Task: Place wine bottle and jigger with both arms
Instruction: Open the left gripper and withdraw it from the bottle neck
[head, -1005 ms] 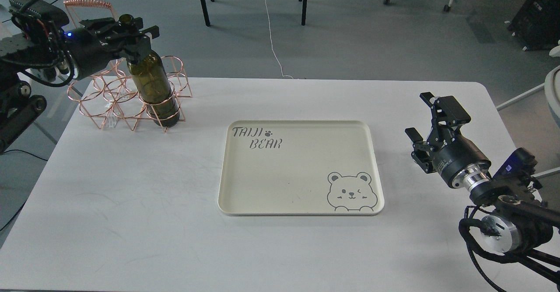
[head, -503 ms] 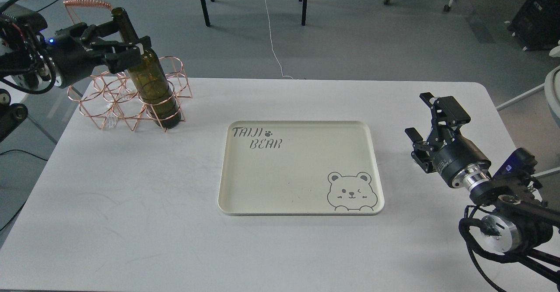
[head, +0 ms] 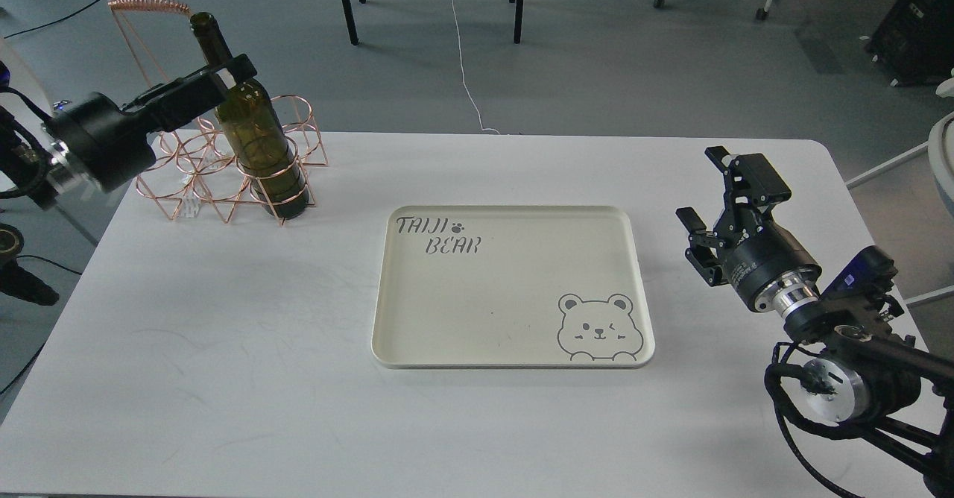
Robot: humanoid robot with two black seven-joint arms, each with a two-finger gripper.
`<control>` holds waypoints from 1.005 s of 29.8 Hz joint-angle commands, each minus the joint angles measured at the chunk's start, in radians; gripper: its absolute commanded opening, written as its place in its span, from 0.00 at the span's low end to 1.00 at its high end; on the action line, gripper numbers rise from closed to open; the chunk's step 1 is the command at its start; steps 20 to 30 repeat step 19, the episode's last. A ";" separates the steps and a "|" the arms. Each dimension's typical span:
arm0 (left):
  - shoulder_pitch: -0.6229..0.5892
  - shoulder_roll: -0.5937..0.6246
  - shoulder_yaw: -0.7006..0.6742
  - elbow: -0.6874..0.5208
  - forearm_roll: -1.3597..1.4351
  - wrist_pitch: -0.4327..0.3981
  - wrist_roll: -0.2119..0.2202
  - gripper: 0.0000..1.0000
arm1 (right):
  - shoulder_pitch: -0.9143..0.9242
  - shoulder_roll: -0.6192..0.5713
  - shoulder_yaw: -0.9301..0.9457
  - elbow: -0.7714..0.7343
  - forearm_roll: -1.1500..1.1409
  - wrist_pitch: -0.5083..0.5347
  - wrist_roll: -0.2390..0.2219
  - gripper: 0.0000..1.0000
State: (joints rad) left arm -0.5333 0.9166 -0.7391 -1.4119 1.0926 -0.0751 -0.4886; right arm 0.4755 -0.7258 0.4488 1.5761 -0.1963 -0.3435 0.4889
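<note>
The wine bottle [head: 257,136], dark olive-green, stands upright in the front right ring of a copper wire rack [head: 195,174] at the table's back left. My left gripper [head: 232,74] reaches in from the left at the base of the bottle's neck. It is seen side-on, and one finger [head: 223,79] crosses in front of the glass. My right gripper [head: 704,188] is open and empty above the table, right of the tray. The jigger is out of view.
A cream tray [head: 507,297] printed with "TAIJI BEAR" and a bear face lies empty at the table's centre. The rack has a tall coiled handle [head: 145,2]. Chair and table legs [head: 344,2] stand on the floor beyond the far edge.
My left gripper let go of the bottle's top, rose a little and turned side-on as the arm drew back left. The bottle stays in the rack. My right gripper shifted slightly left.
</note>
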 commanded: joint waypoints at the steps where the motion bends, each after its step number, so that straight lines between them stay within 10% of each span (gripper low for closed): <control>1: 0.111 -0.108 -0.072 -0.047 -0.134 0.005 0.000 0.98 | 0.000 0.022 0.010 -0.030 0.000 -0.002 0.000 0.99; 11: 0.401 -0.405 -0.279 -0.042 -0.256 -0.008 0.000 0.98 | -0.001 0.032 0.016 -0.051 0.000 -0.003 0.000 0.99; 15: 0.489 -0.510 -0.388 -0.039 -0.306 -0.067 0.062 0.98 | -0.003 0.032 0.016 -0.051 0.002 -0.002 0.000 0.99; 30: 0.518 -0.533 -0.408 -0.038 -0.306 -0.095 0.067 0.98 | -0.001 0.031 0.016 -0.047 0.002 -0.002 0.000 0.99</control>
